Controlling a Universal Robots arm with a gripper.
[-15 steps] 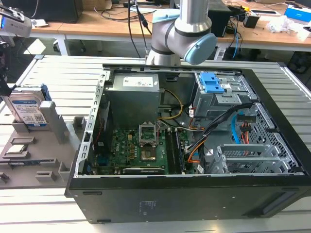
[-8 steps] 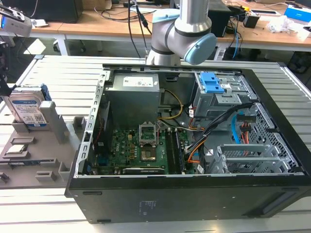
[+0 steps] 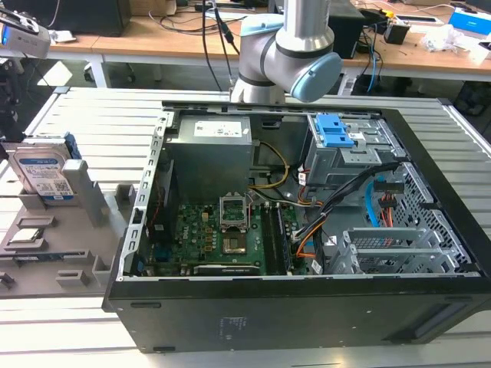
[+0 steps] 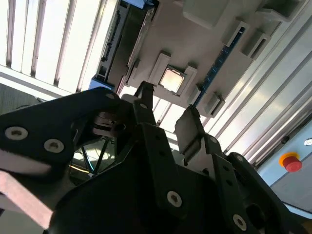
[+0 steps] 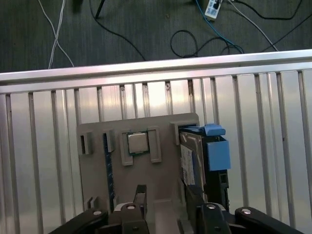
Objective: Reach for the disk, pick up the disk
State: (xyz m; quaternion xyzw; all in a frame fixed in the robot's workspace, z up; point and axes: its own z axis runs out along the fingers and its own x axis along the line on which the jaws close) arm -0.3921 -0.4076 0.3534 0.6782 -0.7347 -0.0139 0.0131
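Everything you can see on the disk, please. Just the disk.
The disk is a flat rectangular silver-grey drive, metal by its look. A white-and-blue barcode label faces the exterior view, and a bright blue plastic frame edges it. It stands upright on edge in a slot of the grey holder on the slatted table. That is at the exterior view's left, outside the computer case. The first wrist view shows it edge-on from above. The open claw does not grip it.

A silver desk (image 3: 84, 115) made of long strips is shining in bright light. Far behind it, wooden desks (image 3: 153, 34) are standing, with wires (image 3: 204, 46) hanging down. In the first wrist view, loose cables (image 5: 56, 36) are lying on a dark floor (image 5: 146, 29).
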